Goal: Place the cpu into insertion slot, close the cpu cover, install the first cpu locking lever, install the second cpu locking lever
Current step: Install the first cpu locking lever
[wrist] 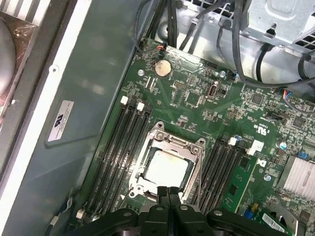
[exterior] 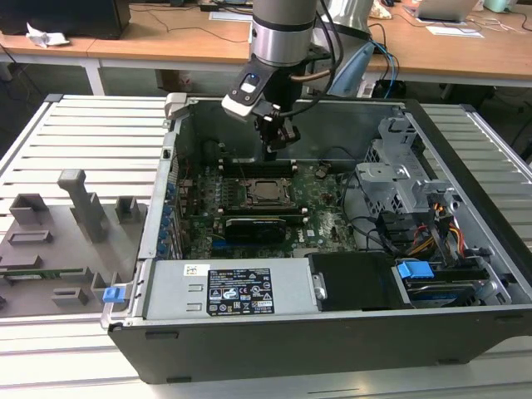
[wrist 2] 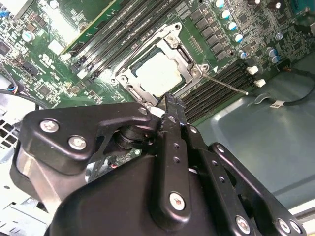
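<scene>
Nearest to us in both wrist views is the gripper (wrist: 169,191) (wrist 2: 171,101). Its two black fingers are pressed flat together with nothing between them, and the tips are down at the edge of the socket.

Just past those tips lies the cpu (wrist: 167,167). Its pale metal face is level and square inside the insertion slot (wrist 2: 129,83), so we judge the first step done. The cpu cover (wrist 2: 183,54) is down around the chip, its frame bordering the bare centre on all sides, and we take the second step as done too.

The levers are less sure. In the second wrist view a thin metal rod (wrist 2: 226,83) juts from one corner of the socket out over the memory slots (wrist: 118,147). We read it as a locking lever not yet latched, but we cannot tell how the other one stands.

Around the socket spreads the green board (wrist: 197,98), inside the open computer case (exterior: 465,166). In the exterior view the arm reaches down into the case, with the gripper (exterior: 273,143) just above the socket.
</scene>
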Motion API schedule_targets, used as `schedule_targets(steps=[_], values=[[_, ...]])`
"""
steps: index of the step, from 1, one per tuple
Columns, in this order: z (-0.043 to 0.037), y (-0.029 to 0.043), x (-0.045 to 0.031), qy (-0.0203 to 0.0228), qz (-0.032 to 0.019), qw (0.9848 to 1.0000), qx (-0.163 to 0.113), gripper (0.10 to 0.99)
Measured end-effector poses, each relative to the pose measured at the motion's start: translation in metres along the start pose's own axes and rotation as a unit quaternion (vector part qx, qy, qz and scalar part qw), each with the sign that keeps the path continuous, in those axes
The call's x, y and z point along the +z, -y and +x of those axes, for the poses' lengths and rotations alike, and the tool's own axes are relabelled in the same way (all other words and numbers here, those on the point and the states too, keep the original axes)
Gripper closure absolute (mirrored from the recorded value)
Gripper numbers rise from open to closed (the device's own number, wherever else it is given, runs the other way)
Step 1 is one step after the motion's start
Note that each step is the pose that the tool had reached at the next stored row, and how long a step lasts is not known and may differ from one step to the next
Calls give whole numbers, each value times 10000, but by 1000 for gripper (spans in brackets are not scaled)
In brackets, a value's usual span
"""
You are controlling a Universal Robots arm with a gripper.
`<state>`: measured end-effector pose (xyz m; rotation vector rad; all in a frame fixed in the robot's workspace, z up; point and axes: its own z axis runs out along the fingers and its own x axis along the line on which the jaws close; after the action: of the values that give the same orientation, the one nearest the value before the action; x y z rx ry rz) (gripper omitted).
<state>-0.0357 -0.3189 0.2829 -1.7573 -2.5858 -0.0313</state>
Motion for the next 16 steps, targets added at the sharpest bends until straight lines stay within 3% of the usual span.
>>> schedule_targets(steps=[7, 16], values=[[0, 0, 0, -3, 7, 9996, -300, 980], [0, 0, 0, -7, 19, 9966, -819, 980]])
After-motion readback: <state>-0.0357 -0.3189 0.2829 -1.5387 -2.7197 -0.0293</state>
